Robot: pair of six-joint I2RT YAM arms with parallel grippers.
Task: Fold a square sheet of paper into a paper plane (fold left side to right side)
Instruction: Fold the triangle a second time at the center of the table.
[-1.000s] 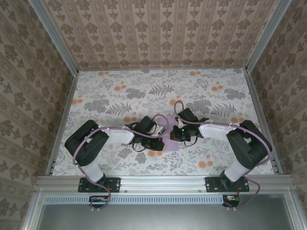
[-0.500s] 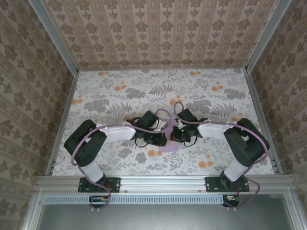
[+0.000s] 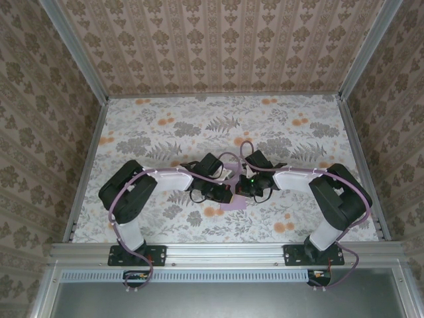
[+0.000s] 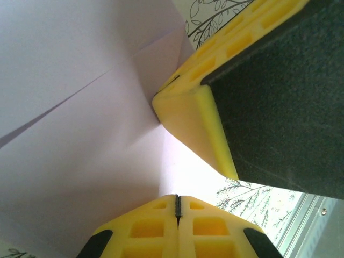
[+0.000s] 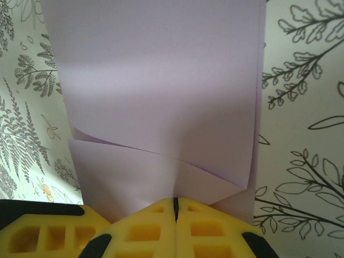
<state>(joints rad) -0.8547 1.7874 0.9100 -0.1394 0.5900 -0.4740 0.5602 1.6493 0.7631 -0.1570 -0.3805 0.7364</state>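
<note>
Table (image 3: 165, 132): covered by a pale cloth printed with grey ferns and leaves
Orange flowers (image 3: 285, 226): small printed clusters scattered over the cloth; one group near the right front, others along the far edge
Back wall (image 3: 225, 46): brown and cream wallpaper; vertical stripes with ornamental motifs
Side walls (image 3: 33, 132): a similar damask pattern, left and right
Corner posts (image 3: 74, 53): grey metal profiles rising from the far corners of the table
Front rail (image 3: 225, 252): aluminium, running across the near edge; a slotted strip (image 3: 225, 274) just below it
Twig print (image 5: 301, 80): thin dark outlines on the cloth, seen close in the right wrist view
</note>
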